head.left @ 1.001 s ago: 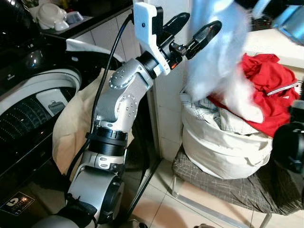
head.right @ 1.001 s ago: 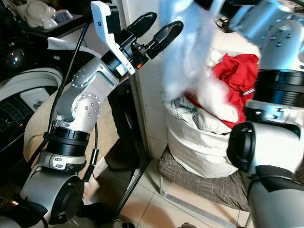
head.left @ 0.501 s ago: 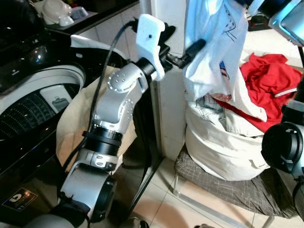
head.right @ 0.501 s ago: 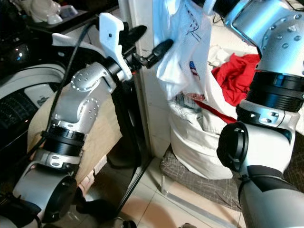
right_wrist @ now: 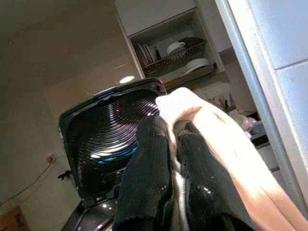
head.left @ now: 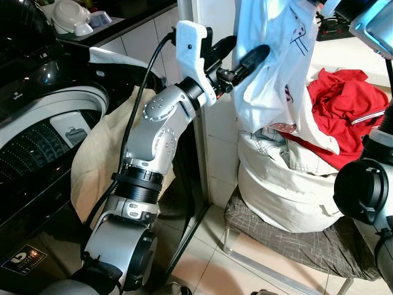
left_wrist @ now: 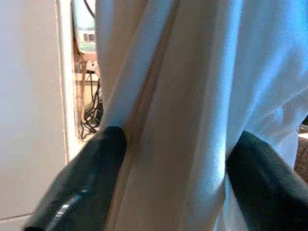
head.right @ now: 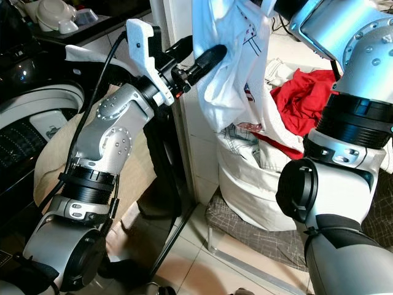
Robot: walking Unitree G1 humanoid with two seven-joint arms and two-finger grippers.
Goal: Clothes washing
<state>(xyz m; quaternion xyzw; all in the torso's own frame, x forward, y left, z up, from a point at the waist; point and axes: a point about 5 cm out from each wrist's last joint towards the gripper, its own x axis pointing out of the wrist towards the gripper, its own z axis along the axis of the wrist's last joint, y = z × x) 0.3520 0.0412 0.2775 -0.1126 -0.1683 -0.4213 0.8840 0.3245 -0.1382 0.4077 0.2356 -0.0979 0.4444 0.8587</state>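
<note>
- Washer (head.left: pixel 43 135): dark top-loader at the robot's left, its drum open to view; the raised lid (right_wrist: pixel 113 139) shows in the right wrist view.
- Beige cloth (head.left: pixel 101 160): draped over the washer's near side, behind the left arm.
- Laundry bag (head.left: pixel 288 190): white, full, standing on a checked chair (head.left: pixel 295 243) right of a white pillar (head.left: pixel 218 123).
- Red garment (head.left: pixel 341 107): heaped on top of the bag.
- White shirt (head.left: pixel 276 67): hangs lifted above the bag, its lower hem trailing onto the pile; small printed marks on the fabric.
- Right hand (right_wrist: pixel 171 159): raised at the top of the head views, fingers closed tight on a bunched fold of the white shirt, holding it up.
- Left hand (head.left: pixel 242 54): raised beside the pillar, fingers (left_wrist: pixel 91 178) spread wide with the hanging shirt between them; one finger lies against the fabric, no grip closed.
- Dishes (head.left: pixel 70 17): white bowls on the dark bench behind the washer.
</note>
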